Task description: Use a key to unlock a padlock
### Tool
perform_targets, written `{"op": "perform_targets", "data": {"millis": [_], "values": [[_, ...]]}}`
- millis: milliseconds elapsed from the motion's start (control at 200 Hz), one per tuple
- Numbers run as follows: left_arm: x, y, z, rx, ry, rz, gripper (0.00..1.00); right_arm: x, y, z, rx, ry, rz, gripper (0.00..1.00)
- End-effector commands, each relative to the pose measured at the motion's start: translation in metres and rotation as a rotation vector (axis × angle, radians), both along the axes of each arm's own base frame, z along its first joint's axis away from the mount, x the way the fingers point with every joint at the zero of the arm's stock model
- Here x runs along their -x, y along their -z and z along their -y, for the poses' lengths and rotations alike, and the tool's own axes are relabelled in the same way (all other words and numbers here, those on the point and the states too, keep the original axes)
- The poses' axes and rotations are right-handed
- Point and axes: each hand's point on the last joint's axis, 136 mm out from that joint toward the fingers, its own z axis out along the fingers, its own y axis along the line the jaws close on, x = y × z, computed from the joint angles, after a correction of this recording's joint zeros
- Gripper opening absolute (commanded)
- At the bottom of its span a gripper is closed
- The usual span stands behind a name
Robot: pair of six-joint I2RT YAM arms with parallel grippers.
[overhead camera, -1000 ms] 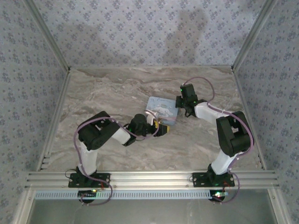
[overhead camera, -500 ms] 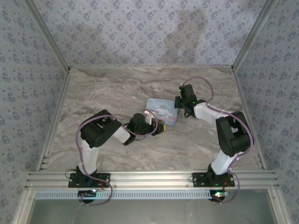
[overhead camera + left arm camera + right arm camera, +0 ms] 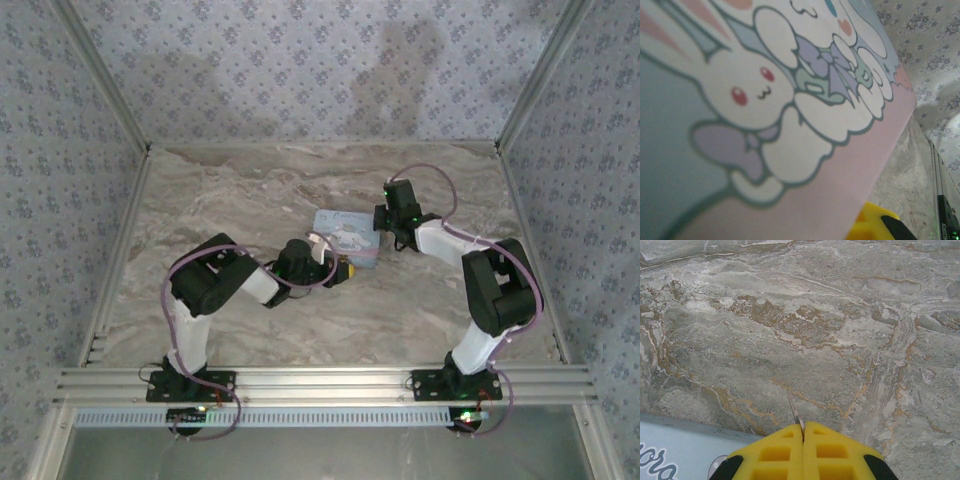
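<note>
Jaws, right gripper [image 3: 802, 427]: pressed together on a thin key [image 3: 794, 412] blade, tip protruding ahead. Jaws, left gripper [image 3: 343, 268]: state cannot be told; cartoon tin [image 3: 765, 100] close before them. Padlock: too small to place. Risk: key twisting in so slim a pinch. Marble-pattern table [image 3: 840, 315]; floral-papered walls [image 3: 300, 70].

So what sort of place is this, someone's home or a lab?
Probably a robot test booth, not a home: left arm and right arm bolted to an aluminium rail, a marble-patterned table, wallpapered panels boxing it in.
</note>
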Motion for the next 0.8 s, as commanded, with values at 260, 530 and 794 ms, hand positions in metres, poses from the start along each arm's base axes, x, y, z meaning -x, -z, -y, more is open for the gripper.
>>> {"op": "perform_targets", "data": {"millis": [260, 530, 794], "values": [[-0.001, -0.003, -0.007, -0.043, -0.052, -0.134, 0.00, 0.013, 0.005, -0.005, -0.005, -0.038, -0.042, 0.00], [-0.001, -0.005, -0.015, -0.065, -0.087, -0.141, 0.00, 0.012, 0.012, -0.025, -0.014, -0.063, -0.048, 0.00], [0.004, -0.010, -0.022, -0.080, -0.118, -0.192, 0.00, 0.004, 0.007, -0.036, -0.016, -0.086, -0.042, 0.00]]}}
